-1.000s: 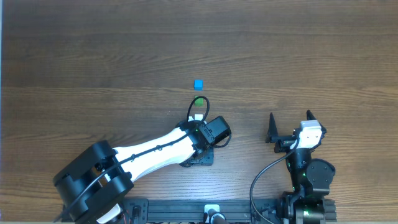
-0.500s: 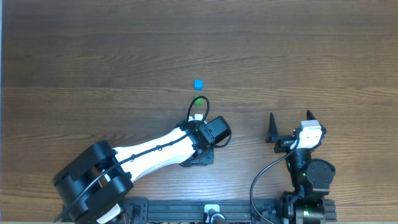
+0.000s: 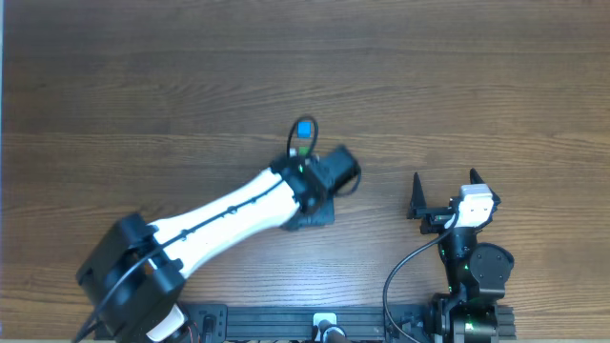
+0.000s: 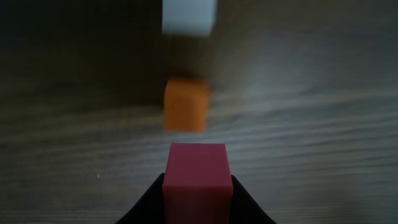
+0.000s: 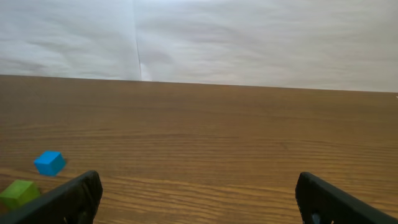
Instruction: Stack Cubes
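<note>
Tech A: Since the earlier top view, the left arm (image 3: 238,214) is extended farther up the table (image 3: 143,76), and the left gripper (image 4: 198,186) is brought close to the orange cube. The right gripper (image 3: 445,198) is not displaced.

Tech B: How is the left claw set?

Tech A: It is pressed onto a red cube (image 4: 198,163). Two opposite side faces are pinched, so the underside is kept free for seating on another cube.

Tech B: Where are the remaining cubes located?

Tech A: The green cube (image 5: 18,193) is located just beside the blue cube, on the side nearer the arm bases. Both are rested on the table, in line ahead of the red cube. An approach for stacking is judged to be in hand.

Tech B: And the right claw?

Tech A: It is held spread and empty, well apart from the blue cube, so the stacking path is kept unobstructed.
</note>
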Robot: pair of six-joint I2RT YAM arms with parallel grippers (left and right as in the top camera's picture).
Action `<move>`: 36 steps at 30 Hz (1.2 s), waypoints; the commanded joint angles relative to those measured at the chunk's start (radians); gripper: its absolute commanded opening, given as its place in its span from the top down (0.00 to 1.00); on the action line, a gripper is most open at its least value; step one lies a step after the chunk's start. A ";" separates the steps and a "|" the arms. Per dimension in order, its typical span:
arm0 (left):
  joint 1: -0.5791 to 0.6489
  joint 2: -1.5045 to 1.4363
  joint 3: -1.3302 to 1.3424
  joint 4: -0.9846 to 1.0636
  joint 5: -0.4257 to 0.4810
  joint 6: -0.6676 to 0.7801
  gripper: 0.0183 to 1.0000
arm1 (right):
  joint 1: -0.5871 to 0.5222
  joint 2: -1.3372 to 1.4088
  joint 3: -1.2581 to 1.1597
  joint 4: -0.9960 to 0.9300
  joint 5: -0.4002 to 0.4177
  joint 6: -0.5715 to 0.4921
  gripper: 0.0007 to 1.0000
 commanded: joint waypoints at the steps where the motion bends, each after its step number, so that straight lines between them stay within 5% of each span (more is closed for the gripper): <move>1: 0.055 0.009 0.122 -0.034 -0.034 0.070 0.92 | 0.005 -0.011 -0.008 -0.001 0.005 0.007 0.01; 12: 0.150 0.135 0.175 -0.034 -0.029 0.105 0.92 | 0.005 -0.011 -0.008 -0.001 0.005 0.007 0.01; 36: 0.150 0.233 0.175 -0.013 -0.022 0.111 0.92 | 0.005 -0.011 -0.008 -0.001 0.006 0.007 0.01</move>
